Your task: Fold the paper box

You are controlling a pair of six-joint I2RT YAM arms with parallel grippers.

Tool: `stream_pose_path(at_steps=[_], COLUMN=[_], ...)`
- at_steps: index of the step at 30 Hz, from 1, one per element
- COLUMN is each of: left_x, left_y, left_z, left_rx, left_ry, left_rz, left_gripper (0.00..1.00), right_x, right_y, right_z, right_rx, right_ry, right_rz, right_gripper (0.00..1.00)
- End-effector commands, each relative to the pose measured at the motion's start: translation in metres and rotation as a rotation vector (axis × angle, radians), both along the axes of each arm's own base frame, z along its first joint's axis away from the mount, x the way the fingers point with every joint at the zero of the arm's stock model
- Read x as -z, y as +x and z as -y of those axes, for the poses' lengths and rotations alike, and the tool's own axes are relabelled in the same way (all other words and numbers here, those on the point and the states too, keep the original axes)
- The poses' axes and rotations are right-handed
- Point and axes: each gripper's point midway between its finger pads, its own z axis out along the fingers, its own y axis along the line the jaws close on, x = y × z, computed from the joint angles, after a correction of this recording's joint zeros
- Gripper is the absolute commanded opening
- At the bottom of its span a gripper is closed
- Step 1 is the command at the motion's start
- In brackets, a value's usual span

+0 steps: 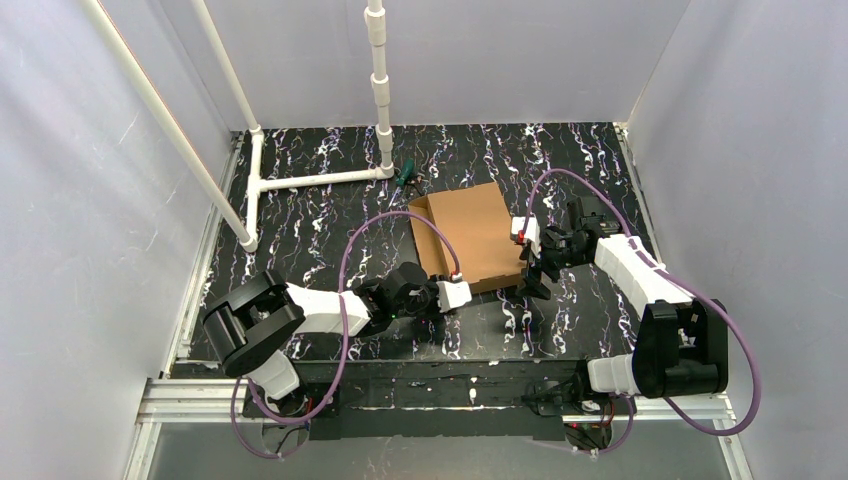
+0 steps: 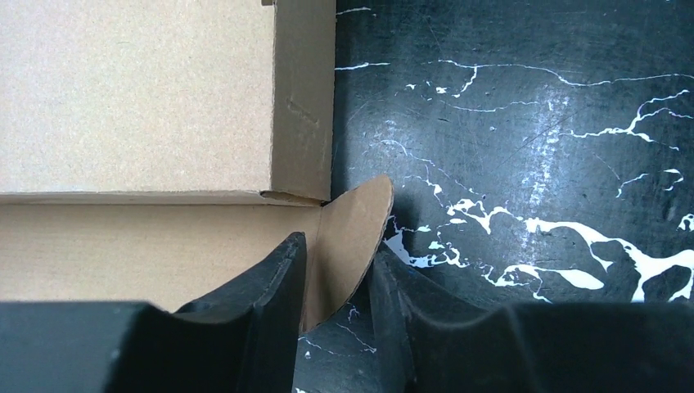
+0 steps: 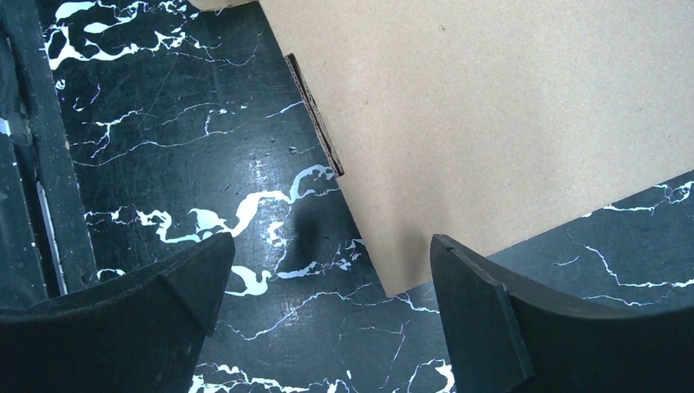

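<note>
The paper box (image 1: 470,235) lies mid-frame in the top view, between both arms. The left gripper (image 2: 335,278) closely straddles its rounded tab (image 2: 353,233); whether it pinches is unclear. The right gripper (image 3: 329,254) hangs wide apart over the lower-right corner.

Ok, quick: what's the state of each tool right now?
Left tool: partly open at the paper box, straddling its rounded corner tab.
Right tool: open, holding nothing, poised over a corner of the box.

Robot lab cell: white walls (image 1: 90,200), PVC frame (image 1: 380,90), marbled tabletop (image 1: 320,200).
</note>
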Motion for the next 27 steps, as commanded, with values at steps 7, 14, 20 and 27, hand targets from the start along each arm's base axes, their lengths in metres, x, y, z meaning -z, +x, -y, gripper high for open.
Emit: stream_pose_path(at_steps=[7,14,20,27], left_x=[-0.014,-0.013,-0.009,-0.004], left_y=[-0.002,-0.002,-0.003,-0.005], left_z=[0.008,0.007,0.004,0.001], left_rx=[-0.004,-0.015,-0.032,-0.059], left_ry=[-0.067,-0.07,-0.068,-0.069], left_rz=[-0.006,-0.013,-0.028,-0.058], left_gripper=[0.32,0.19,0.08,0.03], right_x=[-0.005,-0.005,-0.003,-0.001], right_y=[0.001,0.001,0.001,0.005], right_z=[-0.003,-0.003,-0.002,-0.001], right_rx=[-0.012,-0.011,-0.011,0.012], right_ry=[0.014,0.014,0.011,0.0], right_rz=[-0.005,-0.008,-0.014,-0.019], right_gripper=[0.98,0.98,0.98,0.98])
